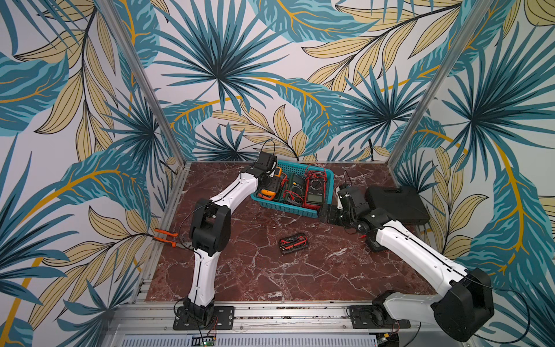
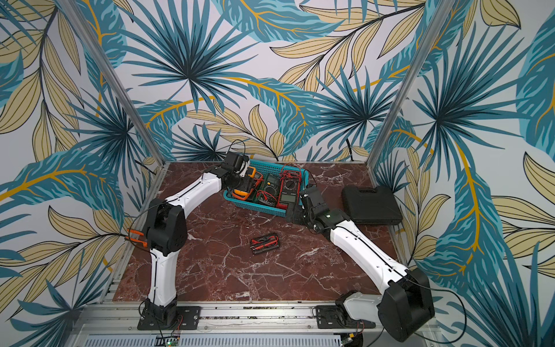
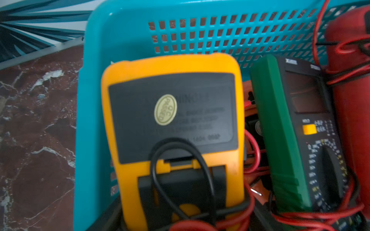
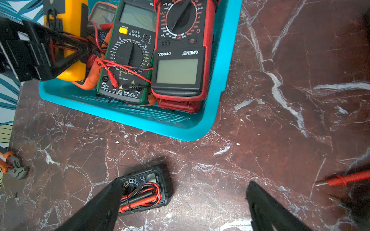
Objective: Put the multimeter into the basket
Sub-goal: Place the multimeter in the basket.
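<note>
Yellow rubber-cased multimeter (image 3: 174,128) is propped at a tilt inside the left end of the teal perforated plastic basket (image 1: 285,208), with the left gripper (image 1: 268,182) clamped on it. Its grey back carries a round gold "QC PASSED" sticker (image 3: 165,110). Next to it lie a green-cased multimeter (image 4: 128,54) with a "HOLD" button and a red-cased multimeter (image 4: 178,56) marked "ANENG DT9205A". The right gripper (image 4: 184,208) hangs spread wide and empty by the basket's near right corner. The basket sits towards the far side of a red-brown marble-look tabletop (image 1: 270,279). Teal-and-tan leaf-print walls (image 1: 216,75) close the booth in.
</note>
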Robot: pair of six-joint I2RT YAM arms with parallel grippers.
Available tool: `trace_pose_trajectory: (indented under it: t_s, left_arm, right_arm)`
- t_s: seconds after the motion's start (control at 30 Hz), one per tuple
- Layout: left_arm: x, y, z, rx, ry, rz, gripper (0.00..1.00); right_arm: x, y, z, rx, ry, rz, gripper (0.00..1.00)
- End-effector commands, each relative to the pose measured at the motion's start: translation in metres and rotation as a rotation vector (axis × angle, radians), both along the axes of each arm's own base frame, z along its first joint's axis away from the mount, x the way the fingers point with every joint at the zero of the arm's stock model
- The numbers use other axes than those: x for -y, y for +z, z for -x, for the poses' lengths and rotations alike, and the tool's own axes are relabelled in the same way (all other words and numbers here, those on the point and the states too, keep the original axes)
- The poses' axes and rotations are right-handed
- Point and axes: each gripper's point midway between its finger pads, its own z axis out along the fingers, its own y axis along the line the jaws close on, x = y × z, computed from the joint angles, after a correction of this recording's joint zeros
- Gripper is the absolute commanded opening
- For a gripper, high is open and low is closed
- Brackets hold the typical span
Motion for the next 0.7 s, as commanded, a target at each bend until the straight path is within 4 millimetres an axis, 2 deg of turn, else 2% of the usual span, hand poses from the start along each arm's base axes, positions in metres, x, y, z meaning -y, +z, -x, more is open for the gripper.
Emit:
trace_pose_trajectory:
  t_s: [0.0, 0.13, 0.17, 0.27, 0.43, 0.67]
  left_arm:
    - [-0.016, -0.016, 0.006, -0.081, 0.054, -0.066, 0.65]
    - [-0.013, -0.002, 0.008, -0.061, 0.049, -0.033, 0.98]
    - [-0.012, 0.005, 0.008, -0.046, 0.050, -0.020, 1.00]
    - [-0.001, 0.026, 0.013, -0.023, 0.013, 0.052, 1.00]
    - [0.006, 0.058, 0.022, 0.025, -0.007, 0.126, 1.00]
    - [-0.007, 0.090, 0.037, 0.084, 0.036, 0.141, 1.00]
  right_arm:
    - [-0.001, -0.008, 0.000, -0.015, -0.009, 0.003, 0.99]
    - [-0.002, -0.006, -0.001, -0.014, -0.003, 0.001, 0.99]
    - [-0.003, -0.006, -0.001, -0.013, -0.003, 0.000, 0.99]
    - [-0.003, -0.005, -0.001, -0.011, -0.001, 0.000, 0.99]
    - [-0.004, -0.005, -0.001, -0.011, 0.001, 0.000, 1.00]
    - [-0.003, -0.002, -0.001, -0.005, 0.003, 0.013, 1.00]
